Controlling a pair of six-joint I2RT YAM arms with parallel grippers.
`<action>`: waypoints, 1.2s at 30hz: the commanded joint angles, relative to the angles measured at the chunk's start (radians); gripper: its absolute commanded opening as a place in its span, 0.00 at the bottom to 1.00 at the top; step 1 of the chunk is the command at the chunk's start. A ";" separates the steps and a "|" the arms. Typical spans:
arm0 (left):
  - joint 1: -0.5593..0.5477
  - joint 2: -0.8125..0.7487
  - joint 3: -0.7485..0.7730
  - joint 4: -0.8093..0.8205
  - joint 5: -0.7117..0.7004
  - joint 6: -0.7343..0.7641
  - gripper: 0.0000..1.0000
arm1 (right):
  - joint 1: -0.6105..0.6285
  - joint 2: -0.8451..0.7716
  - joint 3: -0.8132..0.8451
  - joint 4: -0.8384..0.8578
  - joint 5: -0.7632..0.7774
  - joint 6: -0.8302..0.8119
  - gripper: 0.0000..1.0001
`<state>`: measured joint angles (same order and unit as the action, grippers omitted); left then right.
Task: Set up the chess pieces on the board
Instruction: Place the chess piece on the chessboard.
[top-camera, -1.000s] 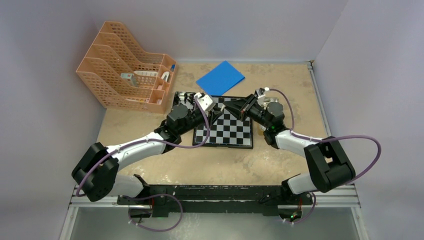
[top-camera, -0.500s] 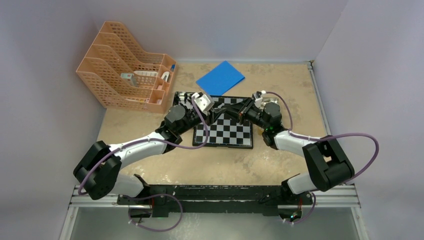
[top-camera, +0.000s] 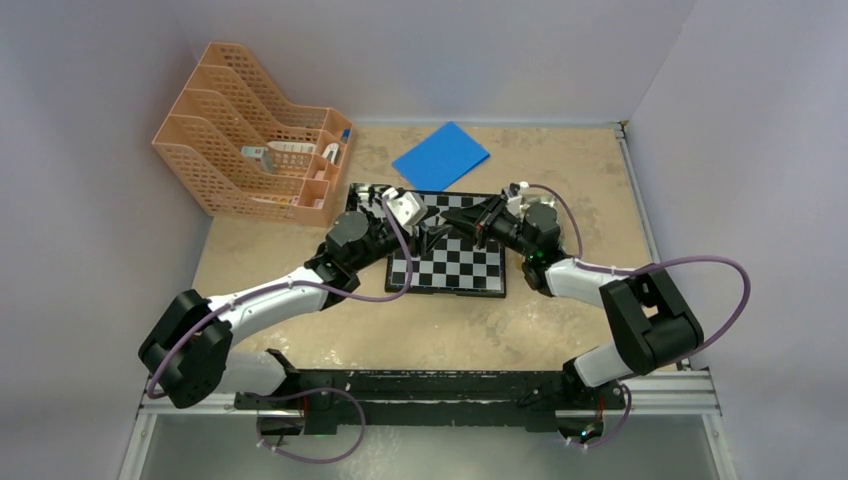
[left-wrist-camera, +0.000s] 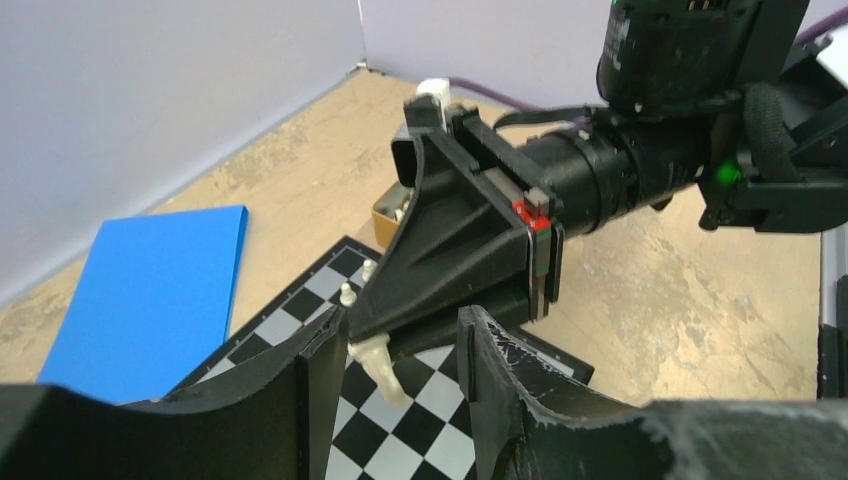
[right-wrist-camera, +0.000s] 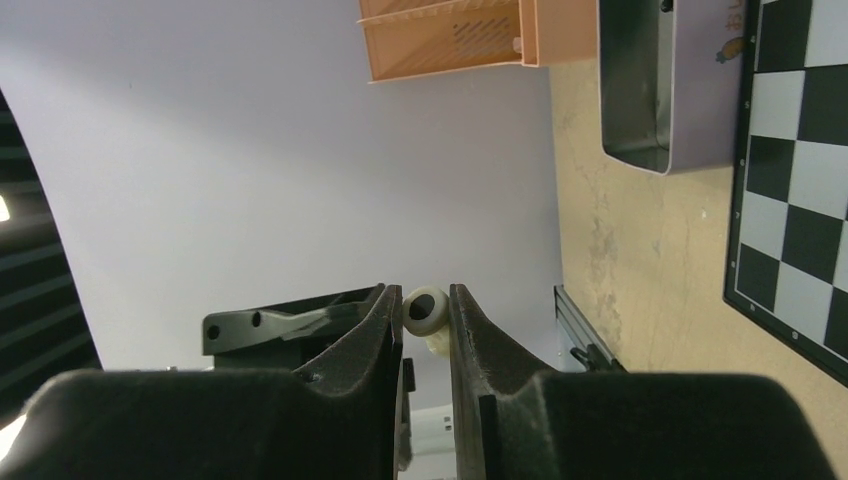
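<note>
Over the sandy tabletop (top-camera: 600, 180), mid-frame, we see the right gripper (right-wrist-camera: 425, 295) pinching a cream chess piece (right-wrist-camera: 425, 312) above the board (top-camera: 455, 268), while the left gripper (left-wrist-camera: 405, 325) stands spread around that piece.

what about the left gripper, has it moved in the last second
Hardly, the left gripper has stayed at about the same spot over the board.

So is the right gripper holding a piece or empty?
Holding: the right gripper is shut on a cream-white chess piece, pinched between its fingertips in the right wrist view.
</note>
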<state>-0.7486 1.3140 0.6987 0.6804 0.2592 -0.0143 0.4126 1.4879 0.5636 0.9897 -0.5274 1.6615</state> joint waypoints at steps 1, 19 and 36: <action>-0.003 -0.009 -0.002 -0.016 0.019 -0.010 0.43 | 0.003 -0.022 0.056 0.040 -0.016 0.016 0.16; -0.003 0.062 0.044 0.041 -0.030 -0.010 0.27 | 0.003 -0.069 0.047 0.021 0.008 0.007 0.16; -0.004 0.056 0.055 0.042 -0.006 -0.016 0.00 | 0.005 -0.082 -0.009 -0.004 -0.018 -0.072 0.27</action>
<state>-0.7467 1.3907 0.7013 0.6666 0.2203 -0.0143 0.4072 1.4433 0.5816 0.9646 -0.5114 1.6482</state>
